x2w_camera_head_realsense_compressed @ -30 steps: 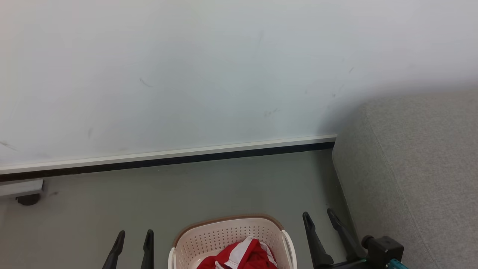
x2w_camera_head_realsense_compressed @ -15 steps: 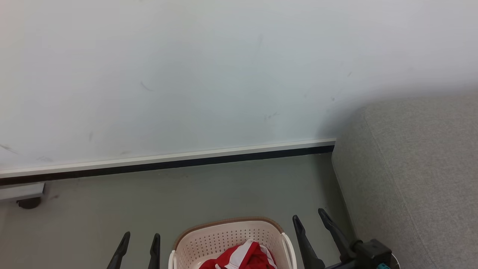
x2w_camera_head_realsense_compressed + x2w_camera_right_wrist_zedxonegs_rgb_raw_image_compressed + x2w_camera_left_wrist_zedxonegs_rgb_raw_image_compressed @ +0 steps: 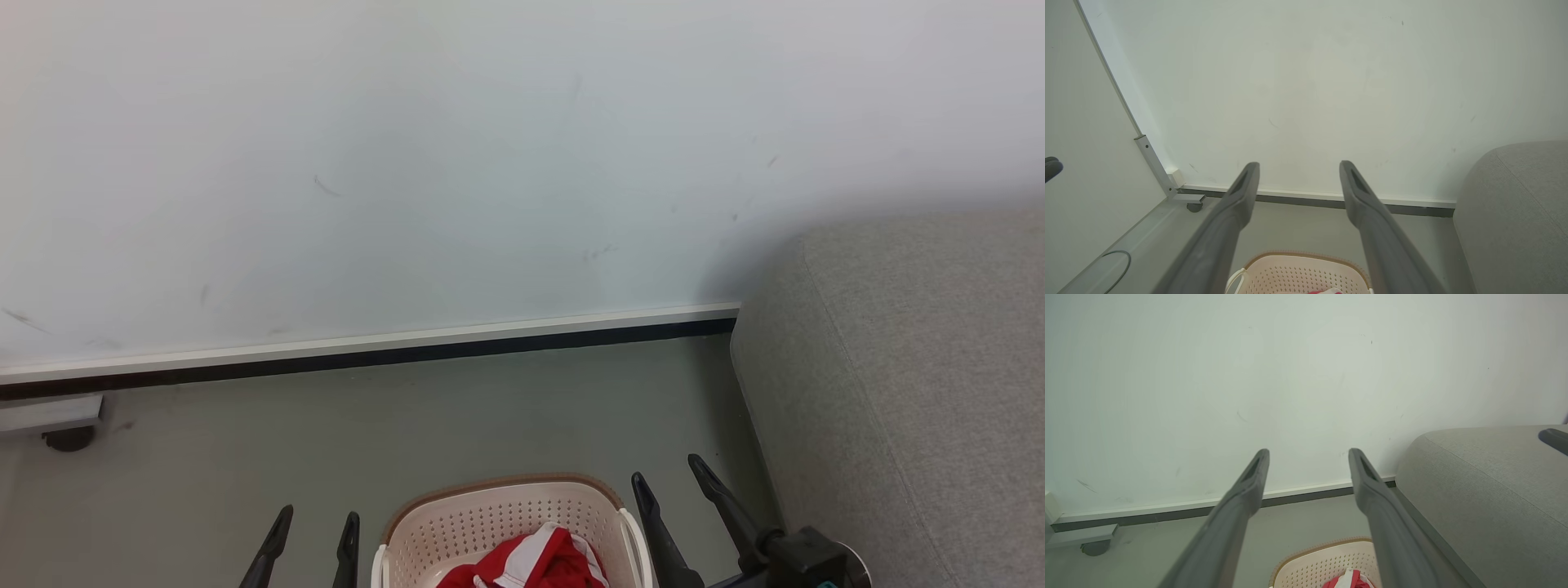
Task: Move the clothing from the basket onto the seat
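Left gripper (image 3: pixel 318 514): spread wide, holding nothing; poised just left of the basket, pointing toward the wall.
Right gripper (image 3: pixel 667 469): equally wide open, equally empty; poised just right of the basket, wedged between it and the seat.
Basket (image 3: pixel 490 518): on the floor between the two grippers, below their fingertips; brown rim and perforated far side in sight, near half cut off by the bottom edge of the head view.
Clothing (image 3: pixel 539 563): heaped red and white inside the basket, between the grippers and lower than both; touched by neither.
Floor (image 3: pixel 490 408): plain grey, stretching ahead of both grippers as far as the skirting board.
Seat (image 3: pixel 914 367): close on the right gripper's right and reaching well beyond it; large grey cushion with a rounded corner and a seam; nothing but grey fabric on the stretch in view.
Skirting board (image 3: pixel 408 347): pale strip over a dark line, well ahead of both grippers, ending against the seat.
Wall (image 3: pixel 490 163): white, lightly scuffed, straight ahead of both sets of fingertips.
Done so far: by the look of it, nothing delivered; bundle in the basket, no garment in either grip.
Left to do: probably the whole job. Reaching down into the basket, closing on the cloth, lifting clear of the rim, swinging right over the cushion, letting go, then repeating as needed.
Unknown: number of garments in the heap, impossible to tell with the basket's near half out of sight.
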Robot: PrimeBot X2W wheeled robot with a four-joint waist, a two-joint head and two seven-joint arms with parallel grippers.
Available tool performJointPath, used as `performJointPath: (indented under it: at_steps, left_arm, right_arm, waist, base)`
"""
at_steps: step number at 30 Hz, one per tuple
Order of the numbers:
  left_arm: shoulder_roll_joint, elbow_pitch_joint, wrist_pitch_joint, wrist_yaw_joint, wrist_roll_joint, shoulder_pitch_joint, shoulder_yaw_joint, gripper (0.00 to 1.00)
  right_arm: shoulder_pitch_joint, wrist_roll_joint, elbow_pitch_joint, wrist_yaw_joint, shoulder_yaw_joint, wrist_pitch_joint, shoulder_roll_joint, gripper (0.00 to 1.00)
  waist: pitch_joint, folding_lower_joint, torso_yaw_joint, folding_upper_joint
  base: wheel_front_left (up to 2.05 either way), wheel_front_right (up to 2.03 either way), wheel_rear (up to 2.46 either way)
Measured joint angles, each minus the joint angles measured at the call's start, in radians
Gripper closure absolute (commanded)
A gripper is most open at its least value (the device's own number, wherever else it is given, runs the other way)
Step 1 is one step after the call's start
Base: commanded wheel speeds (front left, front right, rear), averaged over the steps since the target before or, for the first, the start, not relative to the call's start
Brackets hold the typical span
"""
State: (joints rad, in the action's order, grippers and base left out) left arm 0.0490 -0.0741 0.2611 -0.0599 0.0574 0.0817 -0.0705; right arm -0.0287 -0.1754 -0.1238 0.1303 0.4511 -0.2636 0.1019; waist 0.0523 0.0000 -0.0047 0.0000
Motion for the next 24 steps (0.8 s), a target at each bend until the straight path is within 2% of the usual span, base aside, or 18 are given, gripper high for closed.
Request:
performJointPath:
  at_steps: [24]
  left_arm:
    - [0.0, 0.014, 0.0, -0.006, 0.0, 0.0, -0.005, 0.0]
  right_arm:
    - [-0.005, -0.003, 0.01, 0.0, -0.007, 0.0, -0.002, 0.0]
  waist:
    - [-0.022, 0.0001, -0.01, 0.0]
  base:
    - [0.0, 0.0, 0.0]
